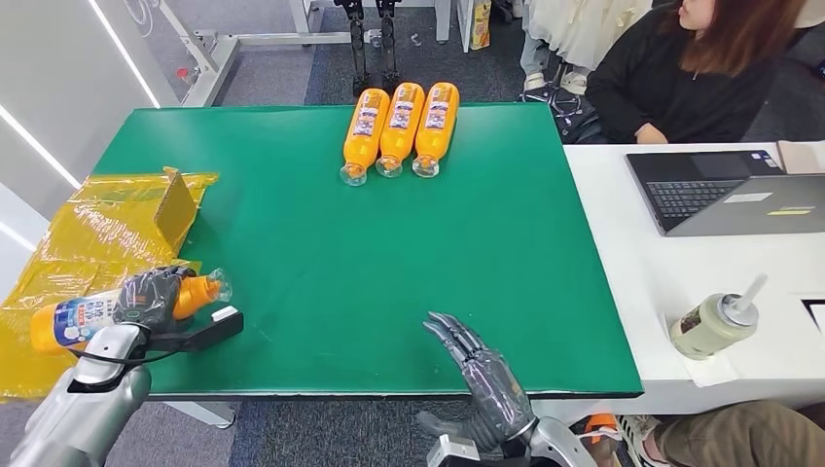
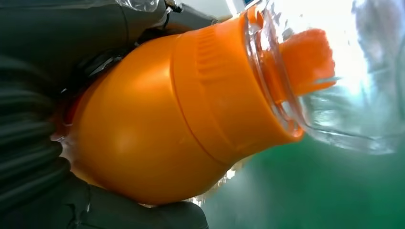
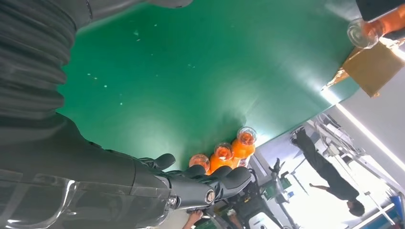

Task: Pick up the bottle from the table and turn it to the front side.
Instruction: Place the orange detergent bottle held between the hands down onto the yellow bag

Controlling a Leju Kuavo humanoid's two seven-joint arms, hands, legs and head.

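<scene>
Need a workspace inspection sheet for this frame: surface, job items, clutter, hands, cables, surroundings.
Surface: green table, white desk beside it.
Job's things: held bottle, lying sideways; three bottles side by side at the far edge.
Clutter: yellow bags, cardboard piece.
Hands: left hand grips the held bottle; right hand holds nothing, fingers apart, at the near edge.
Cables: black cable at the left wrist.
Surroundings: laptop, cup, seated person.

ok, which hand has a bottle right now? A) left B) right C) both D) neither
A: the left hand grips an orange bottle over the table's left edge, while the right hand hovers open above the green table's near edge, holding nothing.
</scene>
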